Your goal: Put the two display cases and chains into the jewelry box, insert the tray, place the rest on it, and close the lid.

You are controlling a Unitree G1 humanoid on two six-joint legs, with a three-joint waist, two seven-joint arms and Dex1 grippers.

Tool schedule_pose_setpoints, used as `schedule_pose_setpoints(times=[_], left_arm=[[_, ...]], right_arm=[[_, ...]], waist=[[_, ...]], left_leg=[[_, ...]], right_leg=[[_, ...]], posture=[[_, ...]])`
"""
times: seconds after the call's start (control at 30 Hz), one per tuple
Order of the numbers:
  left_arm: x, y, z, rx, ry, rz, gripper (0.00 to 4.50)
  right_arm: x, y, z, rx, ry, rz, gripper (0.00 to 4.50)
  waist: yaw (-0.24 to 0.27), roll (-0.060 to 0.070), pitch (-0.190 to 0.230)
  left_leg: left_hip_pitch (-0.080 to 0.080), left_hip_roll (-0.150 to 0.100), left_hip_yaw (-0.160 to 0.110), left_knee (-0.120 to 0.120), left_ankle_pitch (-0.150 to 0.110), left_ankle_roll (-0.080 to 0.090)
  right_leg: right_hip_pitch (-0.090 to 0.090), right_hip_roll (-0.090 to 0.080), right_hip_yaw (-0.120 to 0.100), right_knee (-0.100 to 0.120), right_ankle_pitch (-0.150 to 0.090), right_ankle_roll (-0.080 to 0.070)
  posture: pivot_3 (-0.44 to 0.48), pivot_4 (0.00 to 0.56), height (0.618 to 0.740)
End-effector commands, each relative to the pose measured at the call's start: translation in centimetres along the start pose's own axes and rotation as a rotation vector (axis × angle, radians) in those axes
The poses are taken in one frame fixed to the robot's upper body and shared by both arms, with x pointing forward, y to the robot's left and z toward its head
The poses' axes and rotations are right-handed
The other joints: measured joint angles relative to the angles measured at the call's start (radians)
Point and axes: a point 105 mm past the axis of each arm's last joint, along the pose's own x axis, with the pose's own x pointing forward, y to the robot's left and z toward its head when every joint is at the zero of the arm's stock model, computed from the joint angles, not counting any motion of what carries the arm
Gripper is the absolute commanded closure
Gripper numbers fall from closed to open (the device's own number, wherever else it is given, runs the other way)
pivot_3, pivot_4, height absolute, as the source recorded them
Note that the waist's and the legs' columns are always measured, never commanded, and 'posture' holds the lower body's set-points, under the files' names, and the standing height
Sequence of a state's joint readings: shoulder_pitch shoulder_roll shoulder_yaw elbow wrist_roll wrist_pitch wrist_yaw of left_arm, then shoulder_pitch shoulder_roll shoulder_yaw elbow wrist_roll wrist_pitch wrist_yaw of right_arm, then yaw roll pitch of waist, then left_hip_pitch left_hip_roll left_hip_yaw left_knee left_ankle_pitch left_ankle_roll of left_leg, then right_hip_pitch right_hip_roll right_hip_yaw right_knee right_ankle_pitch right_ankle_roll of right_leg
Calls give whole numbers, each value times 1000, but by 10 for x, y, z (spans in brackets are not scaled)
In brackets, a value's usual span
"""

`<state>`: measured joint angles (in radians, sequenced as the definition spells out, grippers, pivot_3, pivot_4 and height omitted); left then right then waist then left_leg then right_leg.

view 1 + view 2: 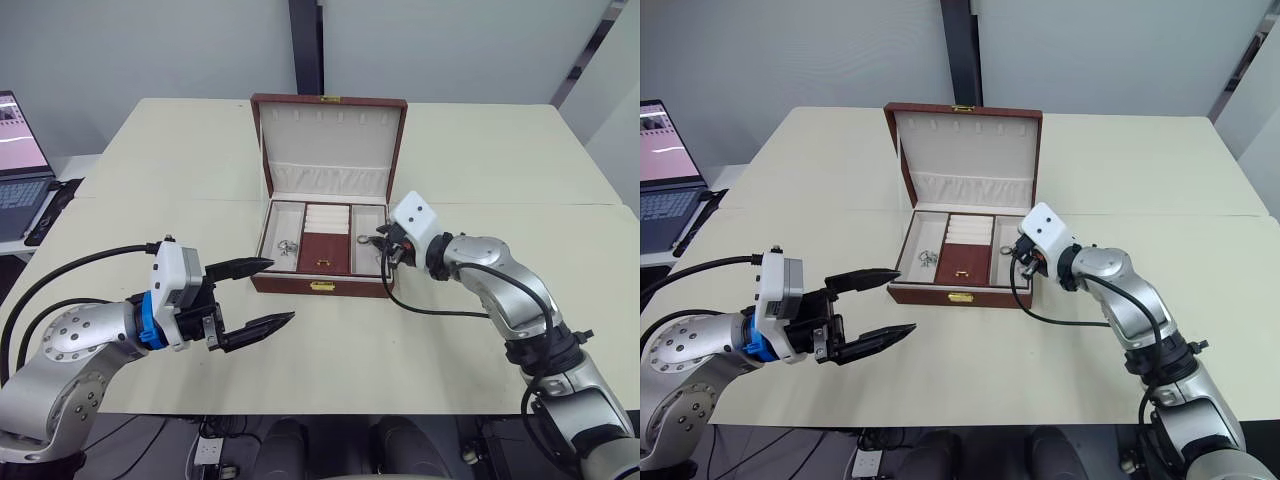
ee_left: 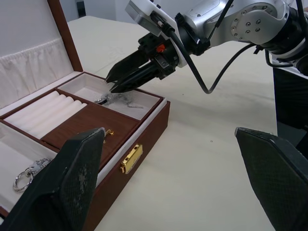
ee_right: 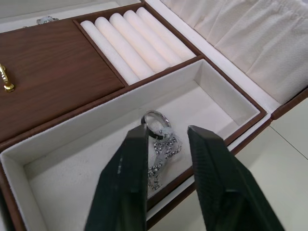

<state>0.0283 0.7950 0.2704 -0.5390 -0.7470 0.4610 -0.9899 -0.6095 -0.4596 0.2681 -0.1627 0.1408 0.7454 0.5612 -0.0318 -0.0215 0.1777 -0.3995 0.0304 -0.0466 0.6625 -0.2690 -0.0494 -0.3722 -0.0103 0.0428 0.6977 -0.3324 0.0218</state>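
The maroon jewelry box [image 1: 322,285] is standing open, tray [image 3: 62,72] seated inside. The right gripper [image 3: 166,139], slightly parted and empty, is hovering over a silvery chain [image 3: 161,144]. The left gripper [image 1: 262,293] is gaping wide, empty.

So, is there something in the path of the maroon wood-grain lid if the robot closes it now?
Yes. The right gripper reaches over the box's right cream-lined slot, over the silvery chain with a ring, under the maroon wood-grain lid's swing. The left gripper is in front of the box, open and clear.

A cream counter [image 1: 200,150] spans the frame; pale grey walls [image 1: 150,50] rise behind, an open laptop [image 1: 20,165] at left edge.
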Motion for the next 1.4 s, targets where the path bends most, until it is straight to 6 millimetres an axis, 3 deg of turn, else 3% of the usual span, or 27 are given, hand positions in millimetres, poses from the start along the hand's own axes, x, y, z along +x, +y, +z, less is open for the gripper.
schedule_pose_setpoints(times=[0.03, 0.27, 0.43, 0.6, 0.73, 0.8, 1.07, 1.33, 1.4], left_arm=[[-2, 4, 16, 12, -51, 26, 0], [-5, 13, 20, 2, -51, 72, 0], [-34, 47, 26, -44, -69, 279, 0], [-77, 82, 12, -67, -12, 516, 0], [-118, 103, -21, -85, 103, 716, 0], [-133, 103, -37, -88, 159, 784, 0], [-156, 94, -66, -116, 229, 878, 0], [-144, 99, -63, -113, 208, 857, 0], [-139, 98, -64, -121, 203, 833, 389]], right_arm=[[-16, -11, 25, -15, -96, -37, 2134], [-46, -21, 31, -57, -141, -36, 24], [-83, -24, 19, -140, -155, 45, 24], [-110, -49, 0, -183, -112, -21, 24], [-130, -69, -20, -213, -60, -65, 24], [-139, -80, -32, -231, -16, -92, 24], [-154, -100, -54, -215, 41, -156, 24], [-155, -89, -70, -200, 86, -114, 24], [-152, -87, -72, -198, 90, -108, 402]], waist=[[1, 0, 0], [1, 0, 0], [2, 0, 0], [0, 0, 0], [-1, 0, 0], [-1, 0, 0], [0, 0, 0], [2, 0, 0], [2, 0, 0]], left_leg=[[0, 0, 0, 0, 0, 0], [0, 0, 0, 0, 0, 0], [0, 0, -1, 0, 0, 0], [1, 0, 0, 0, 0, 0], [1, 0, 2, 0, 0, 0], [1, 0, 2, -1, 0, 0], [1, 0, 4, 0, 0, 0], [1, -1, 3, 0, 0, 0], [1, -1, 3, 0, 0, 0]], right_leg=[[0, 0, 0, 0, 0, 0], [0, 0, 0, 0, 0, 0], [0, 0, -1, 0, 0, 0], [0, 0, -1, 0, 0, 0], [0, 0, -1, 0, 0, 0], [0, 0, 0, -1, 0, 0], [1, -6, 0, 0, 0, 0], [1, -7, 0, 0, 0, 0], [1, -7, 0, 0, 0, 0]], posture=[[0, 150, 740], [0, 150, 740], [0, 150, 740], [0, 150, 740], [0, 150, 740], [0, 150, 740], [0, 150, 740], [0, 150, 740], [0, 150, 740]])
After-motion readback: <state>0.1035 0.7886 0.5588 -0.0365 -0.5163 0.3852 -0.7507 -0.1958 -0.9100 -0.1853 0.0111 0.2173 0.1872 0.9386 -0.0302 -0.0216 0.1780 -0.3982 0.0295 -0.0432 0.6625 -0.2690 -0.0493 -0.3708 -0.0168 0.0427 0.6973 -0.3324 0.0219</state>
